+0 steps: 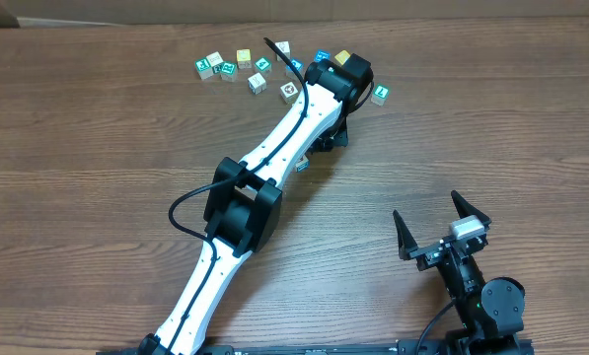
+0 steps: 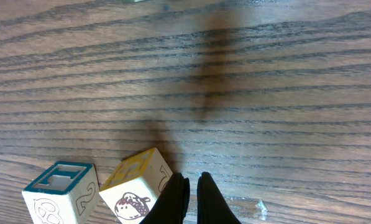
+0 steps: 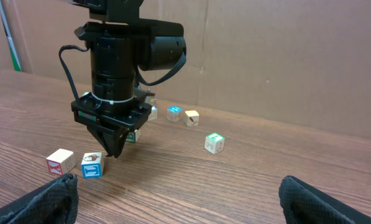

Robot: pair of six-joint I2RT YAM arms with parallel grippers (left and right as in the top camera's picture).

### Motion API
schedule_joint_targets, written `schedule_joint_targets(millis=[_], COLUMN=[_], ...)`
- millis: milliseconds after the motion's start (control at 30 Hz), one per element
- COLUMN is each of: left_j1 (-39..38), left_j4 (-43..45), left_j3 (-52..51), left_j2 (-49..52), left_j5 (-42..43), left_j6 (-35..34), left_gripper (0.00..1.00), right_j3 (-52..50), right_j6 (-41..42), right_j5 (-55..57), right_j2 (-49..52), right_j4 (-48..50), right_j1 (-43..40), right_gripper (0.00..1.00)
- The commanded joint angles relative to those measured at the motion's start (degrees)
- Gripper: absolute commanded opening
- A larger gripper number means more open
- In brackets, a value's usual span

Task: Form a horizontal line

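Two small whitish cubes stand side by side in a short row. One has a teal-framed face (image 2: 61, 190) and the other an acorn picture (image 2: 137, 190), and the acorn one is turned a little. In the right wrist view the pair shows as a red-marked cube (image 3: 60, 160) and a blue-faced cube (image 3: 92, 165). From overhead my left arm hides them except for a blue corner (image 1: 302, 163). My left gripper (image 2: 192, 186) is shut on nothing, tips down at the table right beside the acorn cube (image 3: 114, 151). My right gripper (image 1: 424, 204) stands wide open near the front right, nothing between its fingers (image 3: 178, 180).
Several loose cubes (image 1: 257, 83) lie scattered along the far side of the wooden table (image 1: 97, 177), with one green-faced cube (image 1: 380, 95) off to the right. My left arm (image 1: 274, 168) stretches diagonally across the middle. A cardboard wall (image 3: 284, 56) stands behind the table.
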Motion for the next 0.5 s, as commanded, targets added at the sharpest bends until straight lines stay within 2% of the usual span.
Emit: schedule_joint_targets(millis=[0, 100, 467], left_j1=[-0.2, -0.2, -0.2], left_j4=[0.6, 1.2, -0.9], left_j3=[-0.3, -0.3, -0.3], left_j2=[1.1, 1.4, 1.5], left_j5=[-0.5, 0.3, 1.0], left_j6=[2.1, 4.2, 5.1], left_gripper=[0.04, 0.04, 0.04], right_j3=[-0.6, -0.6, -0.6], right_j6=[0.0, 0.0, 0.0], right_j5=[-0.1, -0.1, -0.1], right_j2=[-0.7, -0.7, -0.7], right_j4=[0.2, 0.2, 0.2], right_j1=[0.3, 0.3, 0.3], right_gripper=[1.00, 1.00, 1.00])
